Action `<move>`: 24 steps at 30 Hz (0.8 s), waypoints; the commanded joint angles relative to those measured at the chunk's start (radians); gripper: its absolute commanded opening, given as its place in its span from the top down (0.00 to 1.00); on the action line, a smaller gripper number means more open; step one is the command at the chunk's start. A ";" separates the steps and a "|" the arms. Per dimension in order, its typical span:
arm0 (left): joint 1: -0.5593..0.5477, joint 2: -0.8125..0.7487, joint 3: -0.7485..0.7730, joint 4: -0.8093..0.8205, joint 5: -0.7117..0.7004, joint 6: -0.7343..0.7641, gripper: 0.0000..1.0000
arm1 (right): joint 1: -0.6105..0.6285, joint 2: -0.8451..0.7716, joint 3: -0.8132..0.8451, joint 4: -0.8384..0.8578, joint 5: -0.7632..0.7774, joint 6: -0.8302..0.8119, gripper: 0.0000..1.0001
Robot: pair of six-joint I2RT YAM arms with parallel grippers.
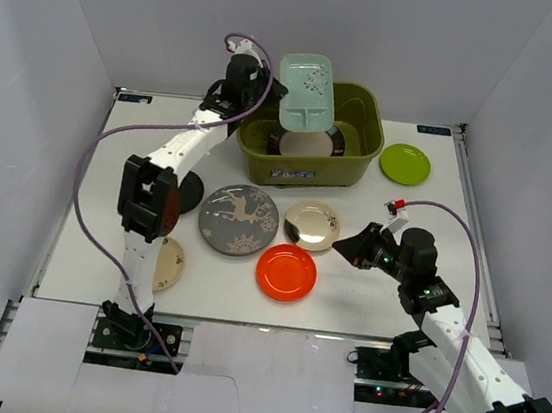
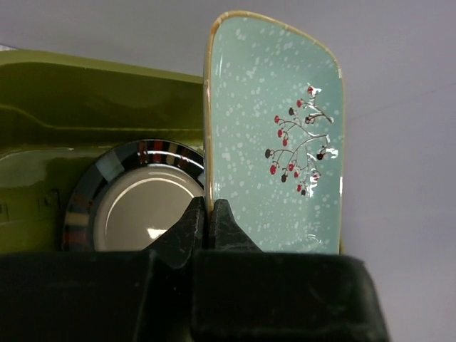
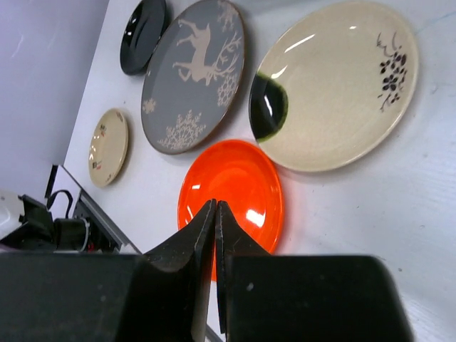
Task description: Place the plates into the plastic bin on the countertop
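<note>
My left gripper (image 1: 270,93) (image 2: 208,208) is shut on the rim of the pale teal plate (image 1: 306,89) (image 2: 281,142) and holds it tilted above the olive-green plastic bin (image 1: 360,161) (image 2: 85,92). The dark-rimmed silvery plate (image 1: 336,141) (image 2: 135,199) lies in the bin. On the countertop (image 1: 378,280) lie the lime green plate (image 1: 404,163), cream plate with dark patch (image 1: 312,225) (image 3: 335,85), grey deer plate (image 1: 238,219) (image 3: 192,75), orange-red plate (image 1: 286,271) (image 3: 235,185), beige plate (image 1: 168,265) (image 3: 108,146) and black plate (image 1: 189,194) (image 3: 142,32). My right gripper (image 1: 349,250) (image 3: 216,208) is shut and empty above the orange-red plate's right edge.
The left arm's elbow (image 1: 148,196) hangs over the black and beige plates. Grey walls close in the table on three sides. Metal edge rails (image 1: 478,241) run along the table's sides. A cable (image 1: 455,224) loops by the right arm.
</note>
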 commanded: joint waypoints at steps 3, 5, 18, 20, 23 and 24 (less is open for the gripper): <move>-0.040 0.173 0.358 -0.051 -0.123 -0.001 1.00 | 0.059 -0.053 0.003 -0.033 0.003 -0.030 0.92; -0.040 0.272 0.471 -0.082 -0.129 -0.002 1.00 | 0.070 -0.068 0.005 -0.046 0.014 -0.044 0.91; -0.074 0.324 0.305 -0.010 -0.159 0.062 0.93 | 0.109 0.005 0.023 -0.017 0.063 -0.068 0.73; -0.074 0.332 0.294 -0.001 -0.148 0.053 0.84 | 0.114 0.016 0.037 -0.021 0.074 -0.073 0.71; -0.074 0.322 0.264 0.032 -0.131 0.045 0.69 | 0.117 0.025 0.052 -0.032 0.103 -0.079 0.70; -0.074 0.316 0.255 0.036 -0.128 0.042 0.66 | 0.117 0.028 0.055 -0.038 0.108 -0.080 0.69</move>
